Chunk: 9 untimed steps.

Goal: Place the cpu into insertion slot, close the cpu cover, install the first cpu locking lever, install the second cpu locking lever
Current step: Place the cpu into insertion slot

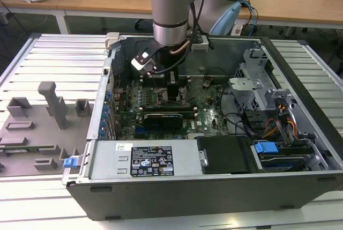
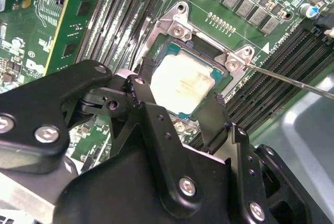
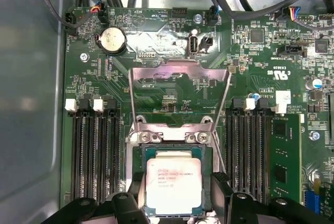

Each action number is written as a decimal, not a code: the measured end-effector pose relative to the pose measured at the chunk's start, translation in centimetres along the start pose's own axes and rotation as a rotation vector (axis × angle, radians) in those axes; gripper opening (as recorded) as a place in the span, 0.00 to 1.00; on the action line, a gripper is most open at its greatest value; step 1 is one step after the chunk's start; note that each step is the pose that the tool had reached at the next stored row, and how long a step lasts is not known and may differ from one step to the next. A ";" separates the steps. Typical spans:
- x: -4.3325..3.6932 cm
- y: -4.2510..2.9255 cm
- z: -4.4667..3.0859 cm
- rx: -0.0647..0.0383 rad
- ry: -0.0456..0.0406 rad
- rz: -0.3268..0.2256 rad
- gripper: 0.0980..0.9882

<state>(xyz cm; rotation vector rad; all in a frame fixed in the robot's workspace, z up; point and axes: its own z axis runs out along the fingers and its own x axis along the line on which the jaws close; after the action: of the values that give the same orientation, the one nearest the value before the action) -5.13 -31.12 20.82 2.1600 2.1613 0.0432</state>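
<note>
Jaws parted astride cpu (image 3: 174, 185) in insertion slot (image 3: 207, 156), first wrist view shows cpu cover (image 3: 180, 73) raised.

One light-blue and silver robot arm (image 1: 170, 5), one open dark-grey metal computer case (image 1: 161, 198). Inside I count one green motherboard (image 3: 245, 57), one square silver-topped cpu (image 3: 173, 185), one raised grey metal frame cover (image 3: 180, 71) and one round silver coin battery (image 3: 110, 40). Two banks of long black memory slots (image 3: 96, 151), and two blue plastic latches (image 1: 71, 162): one at the exterior view's left, one at its right.
</note>
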 end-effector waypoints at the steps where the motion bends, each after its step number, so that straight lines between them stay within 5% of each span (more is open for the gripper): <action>1: 0.00 0.01 -0.09 0.000 0.0000 0.000 0.58; 9: -0.01 0.03 -0.39 0.000 0.0001 0.000 0.58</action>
<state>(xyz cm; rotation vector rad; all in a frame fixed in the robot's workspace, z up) -5.13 -31.12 21.22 2.1600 2.1613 0.0433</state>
